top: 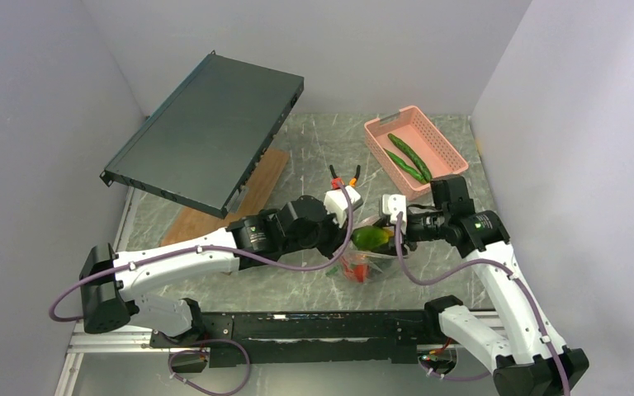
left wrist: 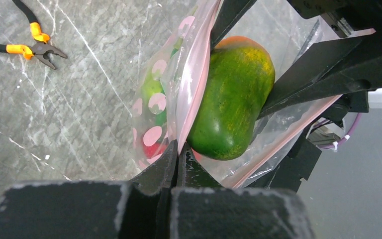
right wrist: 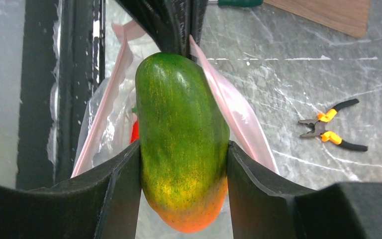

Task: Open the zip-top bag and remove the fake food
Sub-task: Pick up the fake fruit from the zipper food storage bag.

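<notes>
The orange-green mango (right wrist: 181, 144) is clamped between my right gripper's (right wrist: 184, 145) two fingers, its green end over the open mouth of the zip-top bag (right wrist: 236, 112). My left gripper (left wrist: 178, 149) is shut on the bag's pale pink zip strip (left wrist: 194, 89), holding one side of the mouth up. Inside the bag lie a red piece (left wrist: 151, 149) and something green (left wrist: 151, 89), seen through the pink-dotted plastic. From above, both grippers meet at the mango (top: 371, 238) over the table's middle, with the bag (top: 359, 266) hanging below. Two green cucumbers (top: 409, 157) lie in the pink basket.
The pink basket (top: 454, 153) stands at the back right. Orange-handled pliers (top: 343, 175) lie just behind the grippers. A dark flat panel (top: 206, 132) leans tilted at the back left over a wooden board (top: 252, 186). Grey walls close in both sides.
</notes>
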Action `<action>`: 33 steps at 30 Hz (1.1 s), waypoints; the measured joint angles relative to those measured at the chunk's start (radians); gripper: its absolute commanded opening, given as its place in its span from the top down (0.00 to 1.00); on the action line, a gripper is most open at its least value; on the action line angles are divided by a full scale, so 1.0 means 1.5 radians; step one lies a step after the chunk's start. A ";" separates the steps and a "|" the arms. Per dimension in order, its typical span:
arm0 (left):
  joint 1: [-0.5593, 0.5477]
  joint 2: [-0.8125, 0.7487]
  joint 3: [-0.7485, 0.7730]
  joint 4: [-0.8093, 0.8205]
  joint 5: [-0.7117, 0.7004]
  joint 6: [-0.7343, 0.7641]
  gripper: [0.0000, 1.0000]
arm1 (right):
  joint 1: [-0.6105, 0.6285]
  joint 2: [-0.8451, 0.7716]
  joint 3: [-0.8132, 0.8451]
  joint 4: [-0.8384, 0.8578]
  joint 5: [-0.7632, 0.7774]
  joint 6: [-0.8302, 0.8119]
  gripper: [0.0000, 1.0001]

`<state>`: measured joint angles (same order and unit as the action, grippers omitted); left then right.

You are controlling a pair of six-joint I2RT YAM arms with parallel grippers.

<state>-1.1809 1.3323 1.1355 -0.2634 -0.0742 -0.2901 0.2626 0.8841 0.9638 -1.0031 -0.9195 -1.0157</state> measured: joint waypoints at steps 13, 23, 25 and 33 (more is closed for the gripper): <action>0.007 0.017 -0.001 0.005 -0.005 0.005 1.00 | -0.032 0.014 0.001 0.092 -0.093 0.249 1.00; 0.002 0.023 -0.032 0.006 0.001 -0.012 1.00 | -0.067 0.017 0.033 0.077 -0.195 0.226 1.00; 0.002 0.023 -0.041 0.008 0.001 -0.015 1.00 | -0.075 0.017 0.033 0.087 -0.202 0.252 1.00; 0.003 0.017 -0.052 0.032 -0.002 -0.032 1.00 | -0.107 0.022 0.033 0.157 -0.199 0.371 1.00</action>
<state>-1.1767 1.3579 1.0569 -0.2161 -0.0776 -0.3378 0.1024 0.9176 1.0138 -0.7677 -1.2175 -0.4587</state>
